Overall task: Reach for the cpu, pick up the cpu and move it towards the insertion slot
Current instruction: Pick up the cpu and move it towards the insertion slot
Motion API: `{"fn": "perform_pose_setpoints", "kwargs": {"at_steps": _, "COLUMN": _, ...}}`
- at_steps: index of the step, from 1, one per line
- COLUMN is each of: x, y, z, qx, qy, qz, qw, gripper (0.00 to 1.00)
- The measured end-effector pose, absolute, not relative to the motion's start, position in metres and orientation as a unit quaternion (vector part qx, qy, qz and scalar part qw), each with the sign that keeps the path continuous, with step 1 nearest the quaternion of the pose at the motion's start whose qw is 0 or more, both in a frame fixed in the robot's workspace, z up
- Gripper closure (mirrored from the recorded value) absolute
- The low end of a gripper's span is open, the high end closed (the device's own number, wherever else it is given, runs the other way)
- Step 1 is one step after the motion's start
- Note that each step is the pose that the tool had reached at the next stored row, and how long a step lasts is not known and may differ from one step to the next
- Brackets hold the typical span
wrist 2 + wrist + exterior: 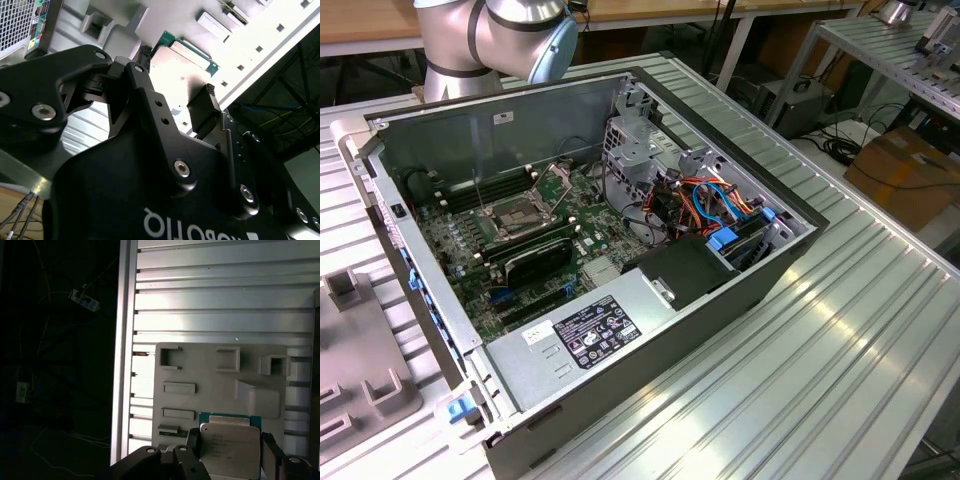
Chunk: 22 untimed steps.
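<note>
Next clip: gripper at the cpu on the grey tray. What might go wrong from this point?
The gripper sits around the thin cpu on the grey tray; an uneven edge grip might tilt or drop it.
The socket lies low inside the case, beside its raised frame; the walls or frame could snag the descent.

Open metal computer case (pixel 740 300) on the ribbed aluminium table (pixel 840 330), with the grey robot arm (pixel 490 40) behind it.

Inside the case, the green motherboard (pixel 470 260) carries the square metal-framed socket (pixel 520 215). The boxy power supply (pixel 585 335) sits in front of it, and the metal drive cage (pixel 630 150) is to the exterior view's right. In the first wrist view, the small flat square cpu (pixel 230 455) is over the grey moulded holder plate (pixel 220 385), with the black gripper (pixel 231 442) right at it.
</note>
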<state>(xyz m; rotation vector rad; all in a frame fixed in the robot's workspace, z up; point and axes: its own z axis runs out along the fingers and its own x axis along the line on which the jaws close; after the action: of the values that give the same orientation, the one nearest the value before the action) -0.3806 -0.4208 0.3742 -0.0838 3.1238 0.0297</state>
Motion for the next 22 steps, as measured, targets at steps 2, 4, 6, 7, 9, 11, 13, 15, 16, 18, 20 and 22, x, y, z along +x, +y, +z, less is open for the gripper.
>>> {"fn": "perform_pose_setpoints", "kwargs": {"at_steps": 2, "x": -0.381, "y": -0.421, "z": 0.375, "qx": -0.027, "qy": 1.0, "qz": 0.01, "qw": 0.008, "gripper": 0.45}}
{"fn": "perform_pose_setpoints", "kwargs": {"at_steps": 4, "x": -0.378, "y": -0.421, "z": 0.376, "qx": -0.027, "qy": 1.0, "qz": 0.01, "qw": 0.008, "gripper": 0.45}}
{"fn": "perform_pose_setpoints", "kwargs": {"at_steps": 6, "x": -0.37, "y": -0.421, "z": 0.376, "qx": -0.026, "qy": 1.0, "qz": 0.01, "qw": 0.008, "gripper": 0.45}}
{"fn": "perform_pose_setpoints", "kwargs": {"at_steps": 7, "x": -0.366, "y": -0.421, "z": 0.376, "qx": -0.026, "qy": 1.0, "qz": 0.01, "qw": 0.008, "gripper": 0.45}}
{"fn": "perform_pose_setpoints", "kwargs": {"at_steps": 9, "x": -0.36, "y": -0.421, "z": 0.376, "qx": -0.025, "qy": 1.0, "qz": 0.01, "qw": 0.008, "gripper": 0.45}}
{"fn": "perform_pose_setpoints", "kwargs": {"at_steps": 11, "x": -0.354, "y": -0.421, "z": 0.375, "qx": -0.024, "qy": 1.0, "qz": 0.01, "qw": 0.008, "gripper": 0.45}}
{"fn": "perform_pose_setpoints", "kwargs": {"at_steps": 13, "x": -0.349, "y": -0.421, "z": 0.375, "qx": -0.023, "qy": 1.0, "qz": 0.01, "qw": 0.008, "gripper": 0.45}}
{"fn": "perform_pose_setpoints", "kwargs": {"at_steps": 15, "x": -0.347, "y": -0.421, "z": 0.375, "qx": -0.023, "qy": 1.0, "qz": 0.01, "qw": 0.008, "gripper": 0.45}}
{"fn": "perform_pose_setpoints", "kwargs": {"at_steps": 16, "x": -0.34, "y": -0.421, "z": 0.375, "qx": -0.023, "qy": 1.0, "qz": 0.01, "qw": 0.008, "gripper": 0.45}}
{"fn": "perform_pose_setpoints", "kwargs": {"at_steps": 18, "x": -0.338, "y": -0.421, "z": 0.375, "qx": -0.023, "qy": 1.0, "qz": 0.01, "qw": 0.008, "gripper": 0.45}}
{"fn": "perform_pose_setpoints", "kwargs": {"at_steps": 20, "x": -0.336, "y": -0.421, "z": 0.375, "qx": -0.023, "qy": 1.0, "qz": 0.01, "qw": 0.008, "gripper": 0.45}}
{"fn": "perform_pose_setpoints", "kwargs": {"at_steps": 22, "x": -0.334, "y": -0.421, "z": 0.375, "qx": -0.023, "qy": 1.0, "qz": 0.01, "qw": 0.008, "gripper": 0.45}}
